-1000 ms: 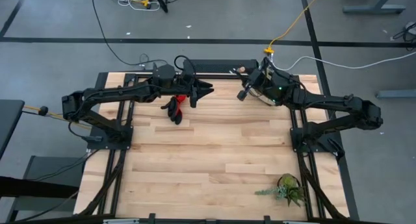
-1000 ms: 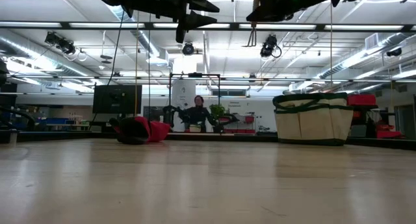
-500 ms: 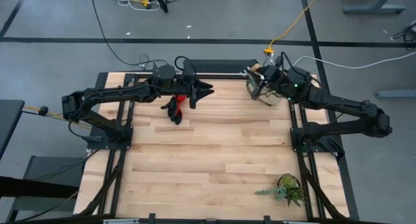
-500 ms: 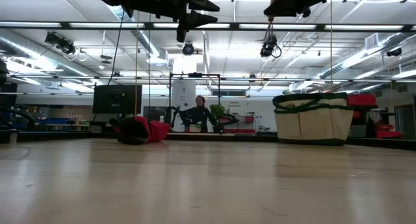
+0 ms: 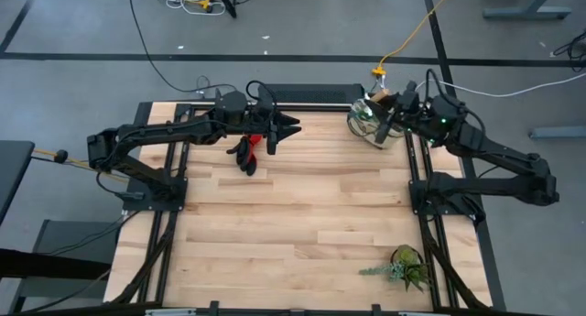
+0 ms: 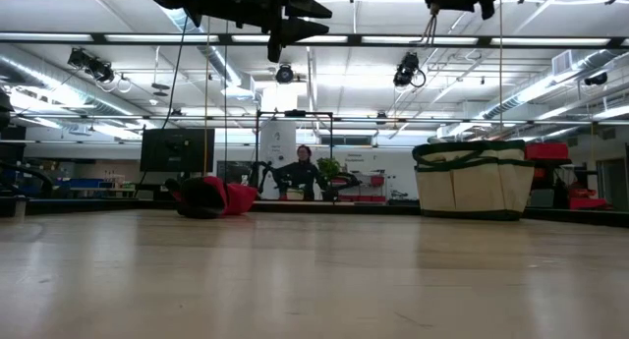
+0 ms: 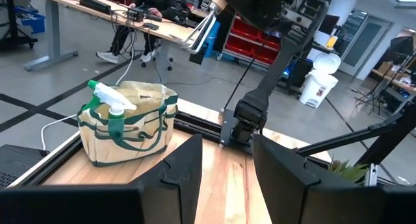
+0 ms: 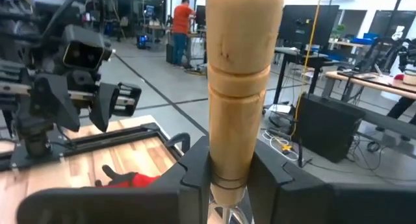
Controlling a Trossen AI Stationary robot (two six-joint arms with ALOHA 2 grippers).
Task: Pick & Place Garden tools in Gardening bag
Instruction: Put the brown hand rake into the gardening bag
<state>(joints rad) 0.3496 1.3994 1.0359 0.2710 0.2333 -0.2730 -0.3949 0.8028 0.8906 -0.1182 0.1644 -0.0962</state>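
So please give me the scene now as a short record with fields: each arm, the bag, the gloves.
left gripper: waits over the table's far edge, fingers apart, empty
right gripper: above the bag, fingers shut on wooden-handled rake
gardening bag: far right corner, upright, green spray bottle in it
gloves: lying on table, under left arm

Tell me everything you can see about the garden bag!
The gardening bag is soft beige cloth with dark green trim and handles. It stands upright and open at a far corner of the wooden table. A green spray bottle pokes out of it. The right tool hangs above it, holding a wooden-handled rake.
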